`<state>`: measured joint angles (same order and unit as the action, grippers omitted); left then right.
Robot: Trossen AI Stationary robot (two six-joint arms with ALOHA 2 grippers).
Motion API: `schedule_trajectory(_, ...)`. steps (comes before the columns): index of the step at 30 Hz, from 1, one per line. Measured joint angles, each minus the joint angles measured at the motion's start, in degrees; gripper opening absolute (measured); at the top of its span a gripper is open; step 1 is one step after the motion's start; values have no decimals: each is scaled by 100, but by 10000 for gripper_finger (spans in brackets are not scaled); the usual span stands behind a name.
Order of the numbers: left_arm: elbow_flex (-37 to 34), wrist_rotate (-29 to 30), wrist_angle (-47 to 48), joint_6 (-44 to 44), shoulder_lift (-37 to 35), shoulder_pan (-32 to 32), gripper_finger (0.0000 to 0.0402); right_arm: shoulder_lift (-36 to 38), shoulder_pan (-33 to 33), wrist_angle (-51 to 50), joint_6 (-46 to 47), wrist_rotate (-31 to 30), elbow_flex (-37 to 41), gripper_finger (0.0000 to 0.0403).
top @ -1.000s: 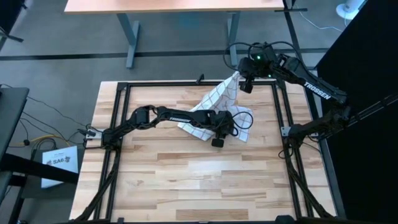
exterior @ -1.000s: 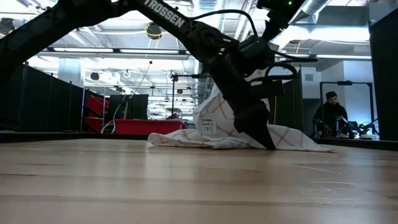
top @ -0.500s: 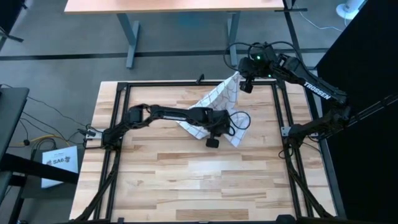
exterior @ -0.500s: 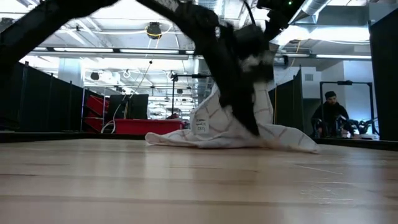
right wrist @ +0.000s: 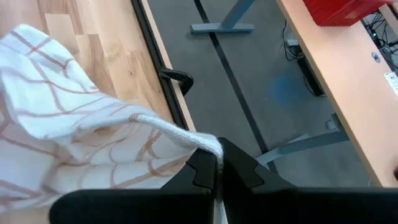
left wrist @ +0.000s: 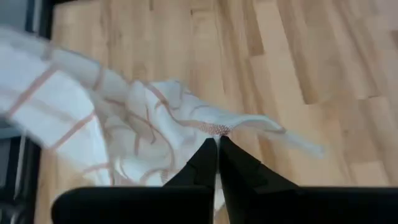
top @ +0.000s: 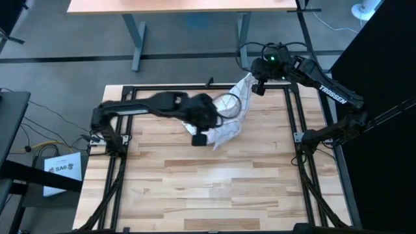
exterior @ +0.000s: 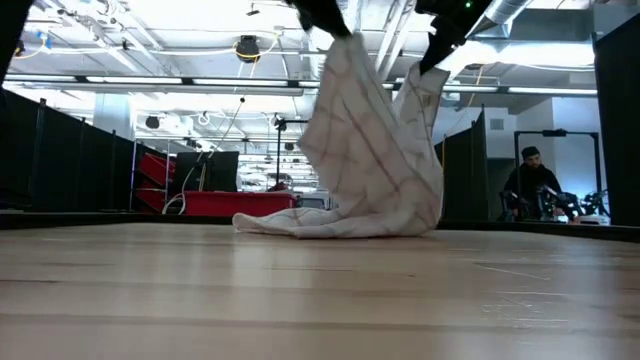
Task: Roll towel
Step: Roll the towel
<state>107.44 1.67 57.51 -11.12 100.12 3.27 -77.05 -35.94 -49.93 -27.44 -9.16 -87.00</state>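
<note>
I have both grippers pinched tight on edges of the towel (top: 229, 117), the right gripper (top: 258, 88) high at the far right, the left gripper (top: 199, 138) nearer and to its left, so the cloth hangs between them over the table (top: 195, 188)

A wooden table (top: 195, 188) with a black frame (top: 123, 97). Beyond it — a desk (top: 182, 5). A person (exterior: 530, 185) sits far back.
</note>
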Motion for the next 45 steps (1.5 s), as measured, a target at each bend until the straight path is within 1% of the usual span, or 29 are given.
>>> schedule_trajectory(7,8,821,729,568,-1368,-37,0,274,-242,291,-5,-58,0,0)
schedule_trajectory(9,4,1048,959,705,-1718,-15,0,357,-311,408,28,-236,0,0)
schedule_trajectory(12,6,1208,1181,895,-2233,83,0,443,-418,644,29,-476,-23,0)
schedule_trajectory(18,6,1425,1537,1128,-2919,374,0,447,-569,983,15,-578,-567,0)
schedule_trajectory(24,8,1454,1922,1109,-3165,779,0,428,-645,1154,-138,-585,-1068,0)
schedule_trajectory(28,6,1476,2146,974,-3209,1143,0,425,-776,1182,-149,-589,-1130,0)
schedule_trajectory(35,6,1484,2157,467,-3388,1820,0,392,-1193,959,-157,-586,-1130,0)
schedule_trajectory(40,6,1545,2045,90,-3564,2444,0,392,-1535,963,-170,-565,-1130,0)
schedule_trajectory(45,6,1599,1361,-351,-3704,2908,0,390,-1722,982,-170,-526,-1130,0)
